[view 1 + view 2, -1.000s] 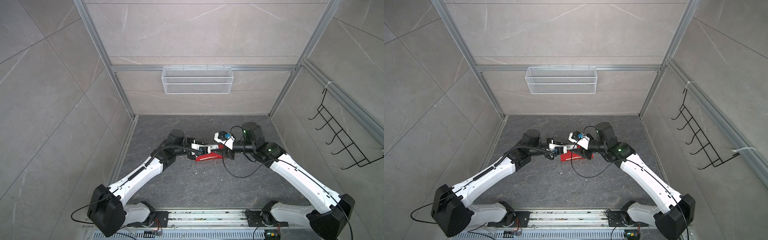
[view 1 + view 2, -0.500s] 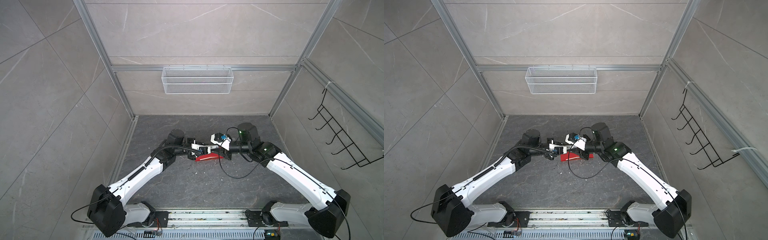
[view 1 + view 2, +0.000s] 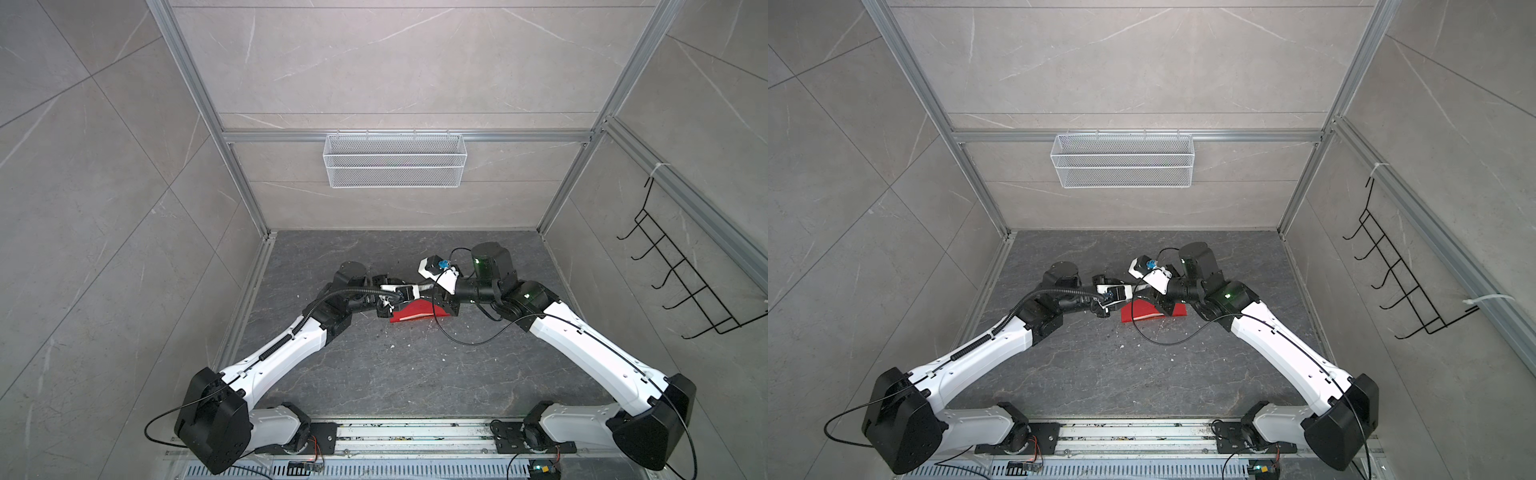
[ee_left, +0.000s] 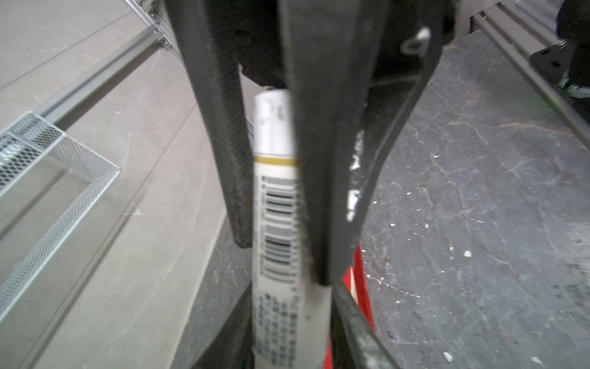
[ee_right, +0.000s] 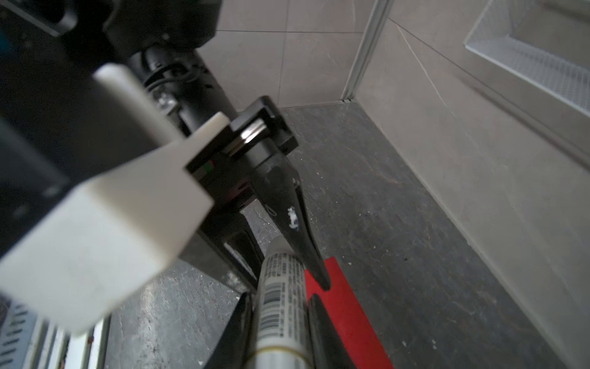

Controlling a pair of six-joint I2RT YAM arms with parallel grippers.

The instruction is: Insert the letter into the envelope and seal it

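Though obscured overhead, barcoded glue stick (image 4: 276,223) between jaws in wrist views.

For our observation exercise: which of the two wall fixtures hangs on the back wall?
The white wire-mesh basket; the black hook rack is mounted on the right-hand side wall instead.

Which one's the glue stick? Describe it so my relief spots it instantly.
On the dark stone floor, find the red envelope where both arms meet. Just above it, between the fingers of the left gripper and right gripper, is the glue stick: a slim white tube with a barcode and gold band, unlike the flat red envelope.
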